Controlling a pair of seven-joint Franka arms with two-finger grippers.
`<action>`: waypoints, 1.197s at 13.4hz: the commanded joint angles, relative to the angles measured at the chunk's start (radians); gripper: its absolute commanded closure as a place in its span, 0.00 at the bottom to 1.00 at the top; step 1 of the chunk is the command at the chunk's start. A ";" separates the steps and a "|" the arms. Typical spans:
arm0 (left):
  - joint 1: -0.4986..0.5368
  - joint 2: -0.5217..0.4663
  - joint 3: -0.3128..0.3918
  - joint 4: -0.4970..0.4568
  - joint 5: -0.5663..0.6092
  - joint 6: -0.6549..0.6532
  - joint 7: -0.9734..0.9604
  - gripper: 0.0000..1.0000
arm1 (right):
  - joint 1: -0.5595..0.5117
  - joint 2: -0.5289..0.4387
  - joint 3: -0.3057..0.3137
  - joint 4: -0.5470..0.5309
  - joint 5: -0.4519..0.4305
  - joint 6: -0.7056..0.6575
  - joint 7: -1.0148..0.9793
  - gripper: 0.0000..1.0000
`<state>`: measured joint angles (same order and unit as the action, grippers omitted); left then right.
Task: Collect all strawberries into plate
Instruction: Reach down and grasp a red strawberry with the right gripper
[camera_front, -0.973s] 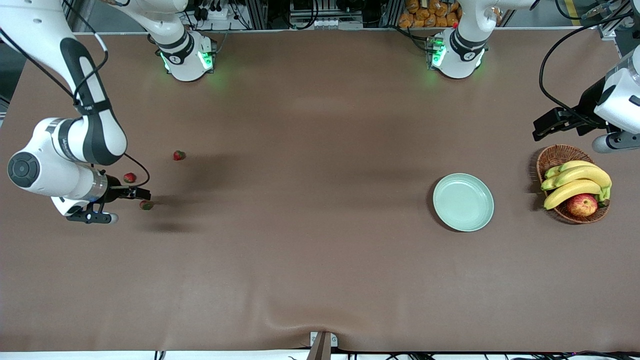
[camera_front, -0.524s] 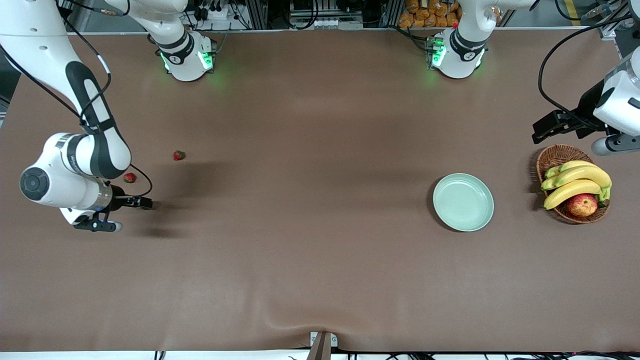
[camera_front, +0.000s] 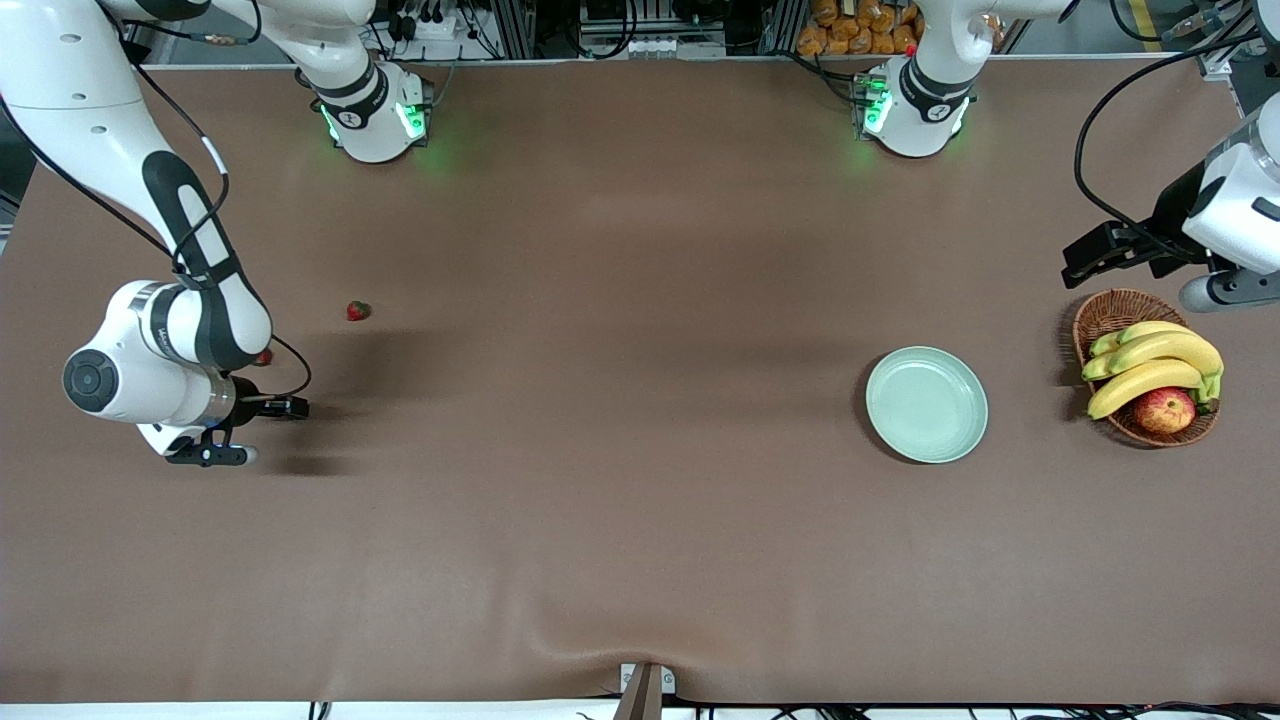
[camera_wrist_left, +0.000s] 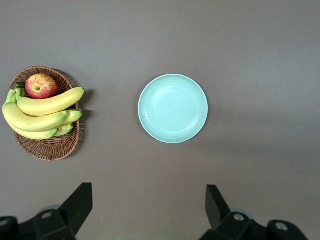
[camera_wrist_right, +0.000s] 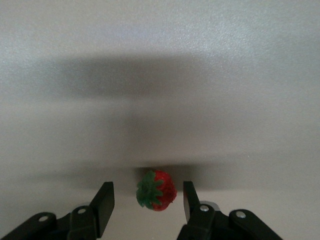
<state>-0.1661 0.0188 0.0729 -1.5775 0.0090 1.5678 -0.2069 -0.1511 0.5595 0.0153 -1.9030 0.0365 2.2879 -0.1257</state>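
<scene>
Flanking 1 red, green-capped strawberry (camera_wrist_right: 156, 190), the right gripper (camera_wrist_right: 148, 202) stands open, not touching it.

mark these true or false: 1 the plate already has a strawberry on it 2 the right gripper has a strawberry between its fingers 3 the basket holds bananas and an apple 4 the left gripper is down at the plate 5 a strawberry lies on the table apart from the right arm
1. False. The plate has nothing on it.
2. True. A strawberry sits between the fingers of the right gripper, which are not yet touching it.
3. True. The basket holds bananas and an apple.
4. False. The left gripper is open, waiting up over the table beside the basket.
5. True. Another strawberry lies on the table, farther from the front camera than the right gripper.
</scene>
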 joint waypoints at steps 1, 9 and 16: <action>0.002 -0.010 -0.010 0.004 -0.018 -0.020 -0.026 0.00 | -0.025 0.023 0.015 0.016 -0.010 0.008 -0.028 0.39; 0.002 -0.011 -0.033 0.007 -0.020 -0.031 -0.026 0.00 | -0.018 0.010 0.015 0.041 -0.009 -0.031 -0.083 0.99; -0.004 0.018 -0.035 0.008 -0.017 -0.017 -0.028 0.00 | 0.051 -0.012 0.018 0.284 0.112 -0.334 0.039 1.00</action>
<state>-0.1663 0.0243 0.0406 -1.5779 0.0089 1.5490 -0.2193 -0.1322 0.5462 0.0325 -1.6590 0.0987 1.9835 -0.1427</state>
